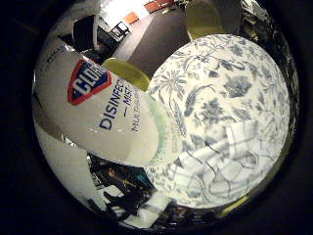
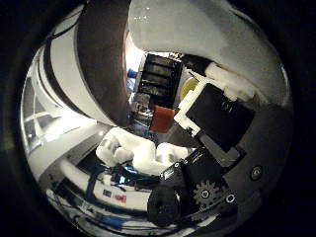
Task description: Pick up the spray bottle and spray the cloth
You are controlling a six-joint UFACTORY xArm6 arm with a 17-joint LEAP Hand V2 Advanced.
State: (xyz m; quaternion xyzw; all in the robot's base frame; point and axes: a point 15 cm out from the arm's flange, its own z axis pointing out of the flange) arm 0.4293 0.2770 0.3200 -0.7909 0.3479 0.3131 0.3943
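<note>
The white spray bottle (image 1: 98, 112), with a red and blue badge and blue print, fills much of the little finger side view, close against my palm and tilted above the table. Its upper part and white spray head (image 2: 197, 29) loom in the thumb side view. My right hand (image 2: 207, 163) shows as black and white geared parts, and one finger (image 2: 217, 116) curls in right beside the spray head. A white cloth (image 1: 230, 156) with a thin dark grid lies crumpled on the table below the bottle's base.
The round table (image 1: 220, 73) wears a blue and white floral cover. Two yellow-green chairs (image 1: 127, 73) (image 1: 203, 19) stand at its far side on dark floor. Shelving and an orange-red object (image 2: 162, 118) show past the bottle.
</note>
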